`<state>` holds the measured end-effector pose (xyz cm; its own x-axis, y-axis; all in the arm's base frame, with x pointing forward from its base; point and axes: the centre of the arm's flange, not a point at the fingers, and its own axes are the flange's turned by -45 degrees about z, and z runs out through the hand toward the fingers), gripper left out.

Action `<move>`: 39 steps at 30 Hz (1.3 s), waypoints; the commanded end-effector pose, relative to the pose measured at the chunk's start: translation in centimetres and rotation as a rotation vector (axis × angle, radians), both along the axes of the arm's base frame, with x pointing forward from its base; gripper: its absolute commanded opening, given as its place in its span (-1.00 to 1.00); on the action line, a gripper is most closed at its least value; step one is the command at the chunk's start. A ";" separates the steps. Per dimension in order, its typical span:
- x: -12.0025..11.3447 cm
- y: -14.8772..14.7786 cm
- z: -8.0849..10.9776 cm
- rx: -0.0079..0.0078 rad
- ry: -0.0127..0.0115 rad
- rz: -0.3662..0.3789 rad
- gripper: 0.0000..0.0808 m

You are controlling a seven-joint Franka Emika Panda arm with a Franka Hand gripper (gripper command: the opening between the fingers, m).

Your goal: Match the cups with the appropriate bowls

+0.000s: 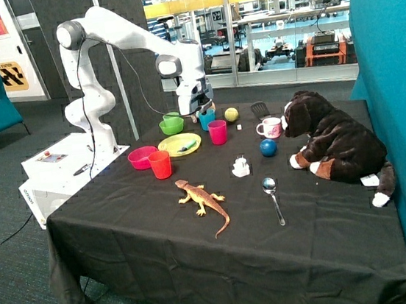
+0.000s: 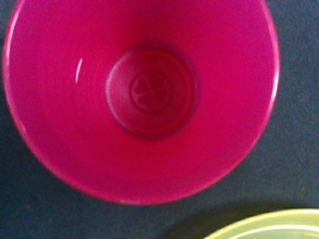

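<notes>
Left to right: pink bowl [image 1: 142, 157] holds no cup. Green bowl [image 1: 171, 125] holds the green cup [image 1: 172, 116]: one match done. Gripper [image 1: 201, 110] hovers near a teal cup [image 1: 207, 119]; finger state cannot be told. Pink cup [image 1: 217, 131] [image 2: 142, 97] stands beside the plate [image 1: 180, 145] [image 2: 264, 226], unmatched.

The robot arm [image 1: 111, 41] is glossy white, built of rounded, tube-like segments joined by thick cylindrical joints. The joint caps are a darker grey, seen at the shoulder end near the top and at the elbow-like joint further along. A thin black cable runs down along the arm's segments towards its base. The base [image 1: 64, 165] is a white box-shaped pedestal with a small red button and dark markings on its top face. At the far end sits a white and grey wrist block carrying the gripper [image 1: 201, 110], which is darker underneath.
</notes>
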<state>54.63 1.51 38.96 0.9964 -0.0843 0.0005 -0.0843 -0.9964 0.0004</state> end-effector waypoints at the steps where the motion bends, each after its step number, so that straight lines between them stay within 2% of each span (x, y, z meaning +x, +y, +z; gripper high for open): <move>1: 1.5 -0.7 0.0 0.0005 0.0004 0.059 0.38; 9: 2.3 -1.3 0.0 0.0005 0.0005 0.123 0.38; 16: 2.7 -1.2 -0.1 0.0005 0.0005 0.131 0.39; 27: 2.9 -0.2 -1.5 0.0005 0.0005 0.075 0.37; 30: 3.2 -0.1 -2.1 0.0005 0.0004 0.029 0.36; 39: 4.1 0.5 -2.8 0.0005 0.0004 0.006 0.37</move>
